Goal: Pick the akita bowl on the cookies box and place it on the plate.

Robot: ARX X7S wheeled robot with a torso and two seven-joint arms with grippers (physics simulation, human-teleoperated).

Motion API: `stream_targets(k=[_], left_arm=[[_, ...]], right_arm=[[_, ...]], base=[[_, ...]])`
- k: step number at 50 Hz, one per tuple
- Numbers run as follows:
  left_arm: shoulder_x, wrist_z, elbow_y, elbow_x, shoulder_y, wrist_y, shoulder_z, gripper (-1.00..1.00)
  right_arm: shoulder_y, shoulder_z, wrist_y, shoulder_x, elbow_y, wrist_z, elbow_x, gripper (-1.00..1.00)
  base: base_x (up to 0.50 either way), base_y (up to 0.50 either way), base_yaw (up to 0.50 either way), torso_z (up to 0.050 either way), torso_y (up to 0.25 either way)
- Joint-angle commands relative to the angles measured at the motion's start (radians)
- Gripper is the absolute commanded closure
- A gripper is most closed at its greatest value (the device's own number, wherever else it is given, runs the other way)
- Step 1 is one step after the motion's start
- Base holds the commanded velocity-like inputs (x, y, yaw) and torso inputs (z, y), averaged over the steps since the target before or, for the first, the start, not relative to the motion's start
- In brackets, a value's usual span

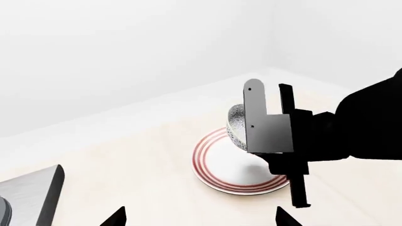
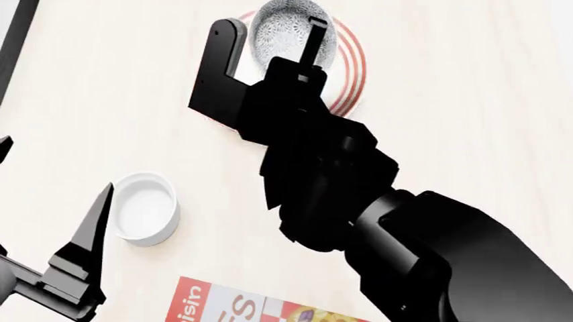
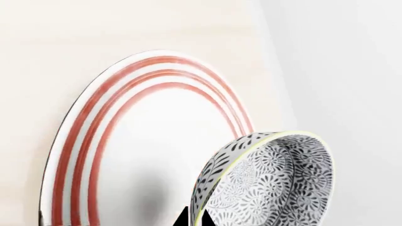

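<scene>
The akita bowl (image 2: pixel 288 32), grey-and-white patterned, hangs tilted over the far part of the plate (image 2: pixel 352 70). My right gripper (image 2: pixel 313 37) is shut on the bowl's rim. In the right wrist view its two black tips (image 3: pixel 193 220) pinch the yellowish rim of the bowl (image 3: pixel 276 183), beside the red-ringed plate (image 3: pixel 113 141). The left wrist view shows the bowl (image 1: pixel 236 123) above the plate (image 1: pixel 217 162); I cannot tell whether they touch. The cookies box (image 2: pixel 237 307) lies at the near edge with nothing on it. My left gripper (image 2: pixel 47 191) (image 1: pixel 201 220) is open and holds nothing.
A small plain white ramekin (image 2: pixel 143 209) stands on the table between the left gripper and the right arm. A dark strip (image 2: pixel 16 47) runs along the table's left edge. A grey metal surface (image 1: pixel 31 197) shows in the left wrist view.
</scene>
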Motion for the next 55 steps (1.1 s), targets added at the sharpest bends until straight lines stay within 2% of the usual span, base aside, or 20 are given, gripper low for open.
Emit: stream_targets(k=[1, 28, 29, 45, 55], left_arm=[[-0.002, 0.015, -0.003, -0.026, 0.003, 0.012, -0.012, -1.0], [-0.011, 0.02, -0.009, -0.013, 0.012, 0.03, 0.003, -1.0], [-0.011, 0.021, -0.009, -0.012, 0.013, 0.031, 0.003, -1.0], [-0.018, 0.014, 0.004, -0.013, 0.011, 0.026, 0.006, -1.0], [-0.022, 0.007, 0.015, -0.016, 0.008, 0.019, 0.008, -1.0]], right_arm=[[-0.035, -0.006, -0.08, -0.063, 0.134, -0.016, -0.058, 1.0], [-0.06, 0.077, -0.069, -0.07, 0.162, -0.049, -0.15, 1.0], [-0.058, 0.077, -0.067, -0.07, 0.16, -0.047, -0.152, -1.0], [-0.046, 0.082, -0.06, -0.064, 0.149, -0.048, -0.153, -1.0], [-0.014, 0.088, 0.059, 0.028, -0.066, -0.022, -0.133, -1.0]], base=[[0.0, 0.0, 0.0, 0.0, 0.01], [0.0, 0.0, 0.0, 0.0, 0.0], [0.0, 0.0, 0.0, 0.0, 0.0], [0.0, 0.0, 0.0, 0.0, 0.0], [0.0, 0.0, 0.0, 0.0, 0.0]])
